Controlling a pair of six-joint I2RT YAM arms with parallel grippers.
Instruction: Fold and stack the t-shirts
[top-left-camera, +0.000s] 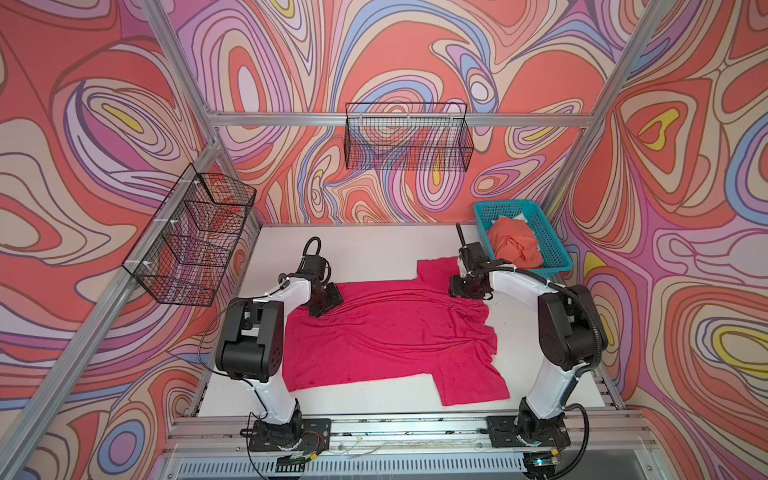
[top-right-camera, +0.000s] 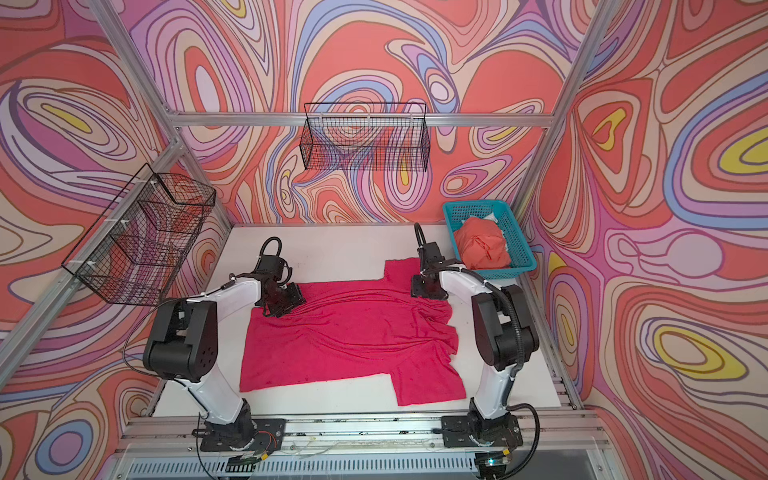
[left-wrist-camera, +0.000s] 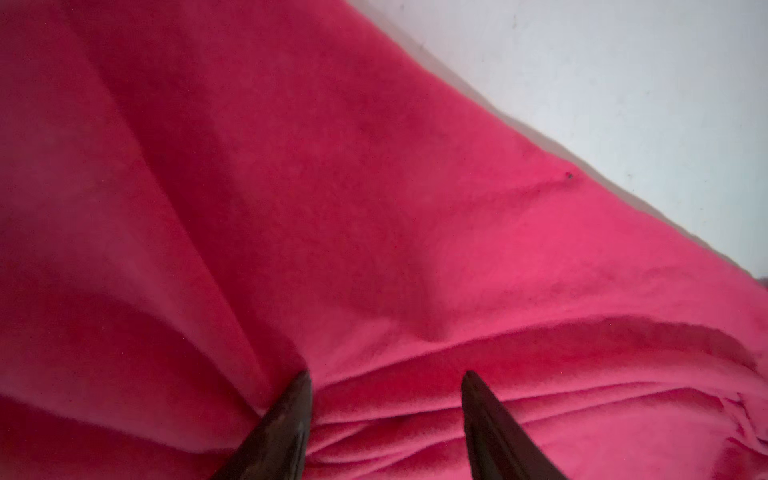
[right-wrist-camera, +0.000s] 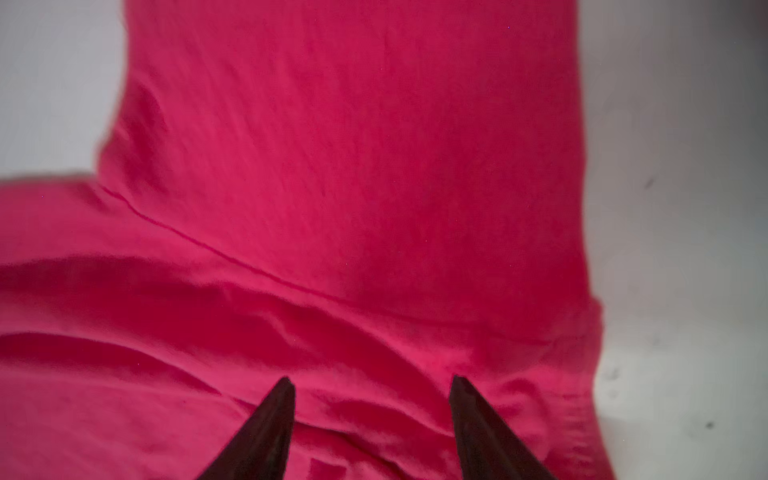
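A large magenta-pink t-shirt (top-left-camera: 390, 332) (top-right-camera: 353, 332) lies spread and wrinkled on the white table, one sleeve pointing to the far side, the other to the near right. My left gripper (top-left-camera: 322, 305) (left-wrist-camera: 386, 374) is low over the shirt's far left corner, jaws open, with bunched folds of the t-shirt (left-wrist-camera: 374, 208) under the tips. My right gripper (top-left-camera: 469, 291) (right-wrist-camera: 370, 380) hovers at the base of the far sleeve (right-wrist-camera: 353, 145), also open, over rumpled cloth. An orange-coral t-shirt (top-left-camera: 513, 245) (top-right-camera: 482, 247) lies crumpled in the basket.
The teal lattice basket (top-left-camera: 507, 204) (top-right-camera: 473, 203) stands at the table's far right corner. Black wire baskets hang on the back wall (top-left-camera: 407, 139) and the left wall (top-left-camera: 195, 237). Bare white table (top-left-camera: 374, 245) shows beyond the shirt.
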